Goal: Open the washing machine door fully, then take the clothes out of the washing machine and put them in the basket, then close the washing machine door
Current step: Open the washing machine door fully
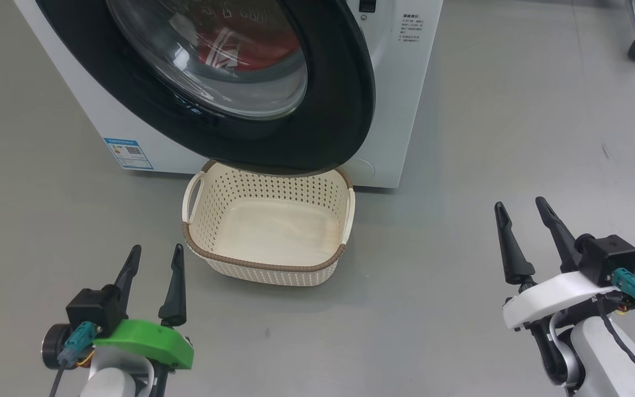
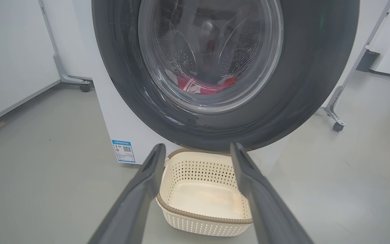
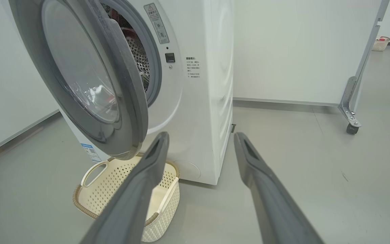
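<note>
Evidently the one basket (image 1: 262, 266) sits on the floor (image 1: 461, 248) directly below the single, partly open washing machine door (image 1: 339, 110), ready to catch the clothes (image 1: 262, 47). These form a red heap inside the washing machine (image 1: 400, 99), with too little showing to count the pieces. Left hand (image 1: 157, 248) and right hand (image 1: 519, 203), two in all, hover spread and empty.

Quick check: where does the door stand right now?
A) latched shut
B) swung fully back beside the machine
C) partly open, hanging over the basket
C: the door stands ajar, its free edge clear of the machine and above the empty basket; the clothes lie inside.
</note>
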